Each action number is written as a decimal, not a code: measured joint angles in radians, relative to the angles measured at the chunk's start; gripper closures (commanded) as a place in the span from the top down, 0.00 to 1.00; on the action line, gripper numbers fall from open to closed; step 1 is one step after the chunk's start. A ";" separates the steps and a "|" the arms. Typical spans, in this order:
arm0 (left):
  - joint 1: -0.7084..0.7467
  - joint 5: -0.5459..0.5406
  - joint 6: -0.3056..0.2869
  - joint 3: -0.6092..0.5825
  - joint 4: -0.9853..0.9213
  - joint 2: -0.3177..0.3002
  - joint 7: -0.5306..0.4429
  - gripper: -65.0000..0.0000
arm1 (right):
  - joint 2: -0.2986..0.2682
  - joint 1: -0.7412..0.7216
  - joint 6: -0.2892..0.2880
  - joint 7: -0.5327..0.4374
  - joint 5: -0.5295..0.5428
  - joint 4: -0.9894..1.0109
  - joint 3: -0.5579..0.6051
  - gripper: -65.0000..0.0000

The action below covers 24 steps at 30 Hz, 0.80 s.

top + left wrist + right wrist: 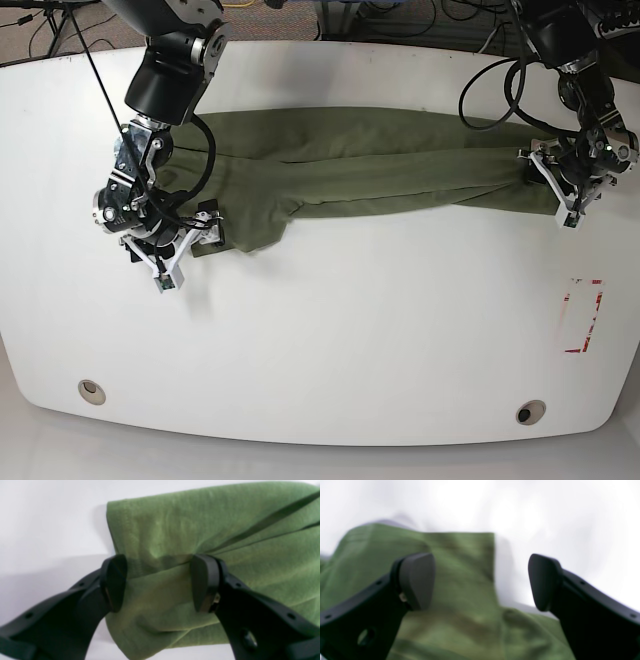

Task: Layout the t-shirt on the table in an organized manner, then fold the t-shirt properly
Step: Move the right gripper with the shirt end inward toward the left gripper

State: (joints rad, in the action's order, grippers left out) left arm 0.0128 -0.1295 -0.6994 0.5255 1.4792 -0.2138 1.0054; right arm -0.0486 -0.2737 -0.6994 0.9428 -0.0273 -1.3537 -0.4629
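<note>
The olive-green t-shirt (380,165) lies stretched in a long, creased band across the far half of the white table (350,330). My left gripper (159,582) is open at the shirt's right end (540,175), with one finger on each side of a bunched fold of the t-shirt (200,530). My right gripper (481,582) is open at the shirt's left end (205,228). One of its fingers is over the t-shirt (460,562) and the other is over bare table. Nothing is pinched between its pads.
Two round grommet holes (91,391) (531,412) sit near the table's front edge. A red-and-white tape rectangle (585,315) is at the right. Cables run along the table's back edge.
</note>
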 measured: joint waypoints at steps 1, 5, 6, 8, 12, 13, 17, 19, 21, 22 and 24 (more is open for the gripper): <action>0.002 0.000 0.000 0.000 0.000 -0.001 0.000 0.58 | 0.002 0.000 0.000 0.000 0.002 0.002 0.000 0.85; 0.010 -0.003 0.001 0.000 0.002 -0.001 -0.003 0.58 | 0.004 -0.003 0.000 -0.009 0.006 0.037 0.004 0.85; 0.011 -0.003 0.002 0.000 0.003 0.000 -0.005 0.58 | 0.004 -0.003 0.000 -0.007 0.007 0.048 0.003 0.85; 0.011 -0.004 0.002 0.000 0.003 0.000 -0.005 0.58 | 0.001 0.000 0.000 -0.031 0.009 0.067 -0.001 0.85; 0.012 -0.004 0.002 0.000 0.003 -0.001 -0.005 0.58 | -0.001 -0.001 0.001 -0.048 0.012 0.078 -0.001 0.85; 0.012 -0.004 0.002 0.000 0.003 -0.001 -0.005 0.58 | 0.000 -0.002 0.002 -0.051 0.013 0.079 -0.001 0.85; 0.012 -0.004 0.002 0.000 0.003 -0.001 -0.005 0.58 | 0.004 0.002 0.002 -0.053 0.013 0.079 0.000 0.69; 0.012 -0.004 0.002 0.000 0.003 -0.001 -0.004 0.58 | 0.005 0.009 0.003 -0.061 0.013 0.075 0.007 0.60; 0.012 -0.004 0.002 0.000 0.003 -0.001 -0.004 0.58 | 0.013 0.014 0.004 -0.069 0.013 0.072 0.018 0.53; 0.012 -0.004 0.002 0.000 0.003 -0.001 -0.004 0.58 | 0.013 0.015 0.008 -0.068 0.013 0.072 0.028 0.51; 0.012 -0.003 0.002 0.000 0.003 0.000 -0.004 0.58 | 0.013 0.016 0.011 -0.068 0.010 0.072 0.060 0.48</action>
State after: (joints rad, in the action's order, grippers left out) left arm 0.0246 -0.1329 -0.6971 0.5255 1.4826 -0.2142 1.0012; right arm -0.0360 -0.2577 -0.6888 0.8749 -0.0177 -1.2819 -0.4034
